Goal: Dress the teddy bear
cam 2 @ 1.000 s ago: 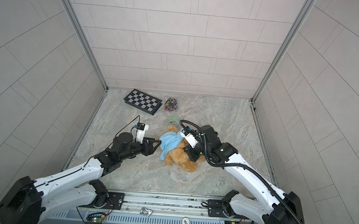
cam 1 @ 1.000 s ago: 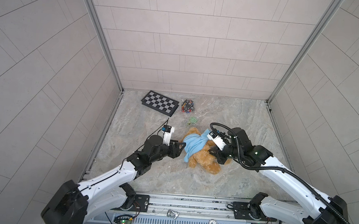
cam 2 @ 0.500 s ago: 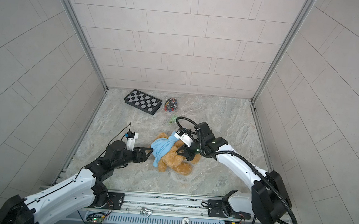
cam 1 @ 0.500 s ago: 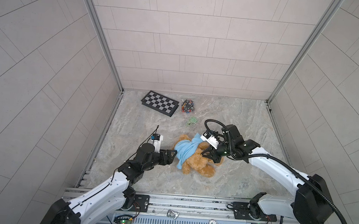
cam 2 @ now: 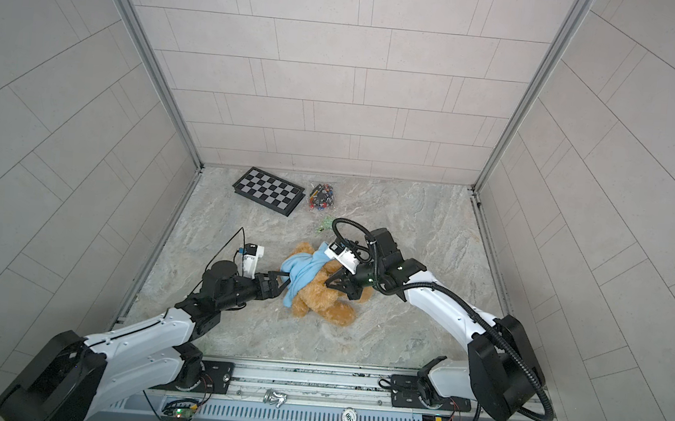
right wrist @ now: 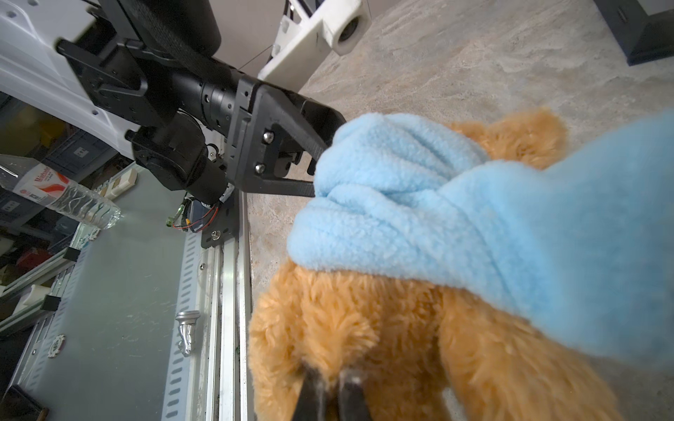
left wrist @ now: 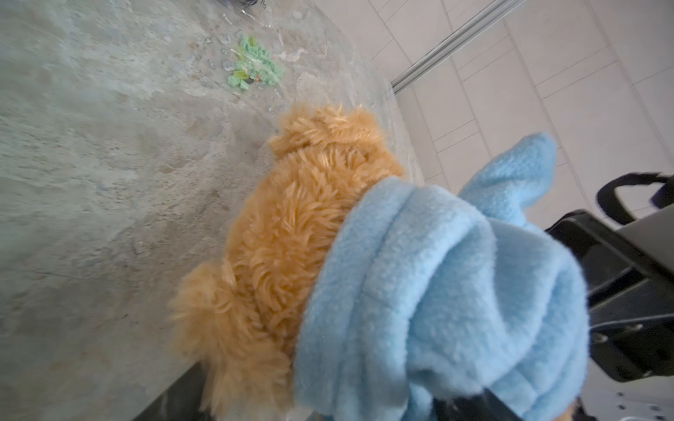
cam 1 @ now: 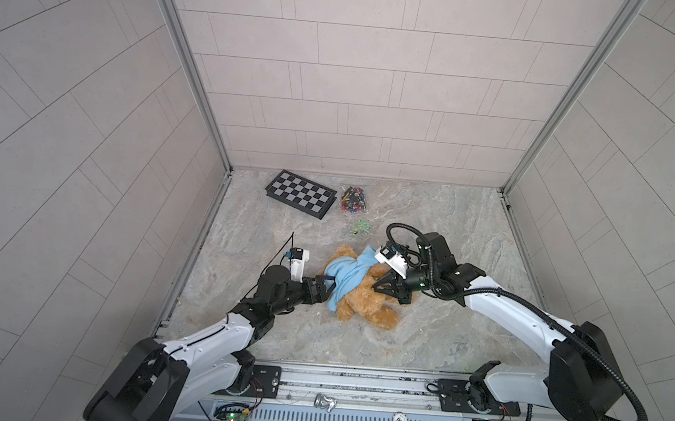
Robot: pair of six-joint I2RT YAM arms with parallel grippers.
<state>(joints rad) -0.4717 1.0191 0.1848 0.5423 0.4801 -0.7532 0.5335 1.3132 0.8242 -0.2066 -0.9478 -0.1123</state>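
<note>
I see my right gripper [cam 1: 378,285] pinched tight on the teddy bear [cam 1: 365,305]; left gripper [right wrist: 315,169] spread wide, tips buried in the blue hoodie [cam 1: 349,273] (bunched round its neck)

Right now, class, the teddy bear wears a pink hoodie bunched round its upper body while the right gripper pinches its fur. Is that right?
No: the hoodie is light blue, not pink, as the left wrist view shows. Otherwise right: it is bunched round the upper body of the teddy bear, and the right gripper pinches its fur.
</note>
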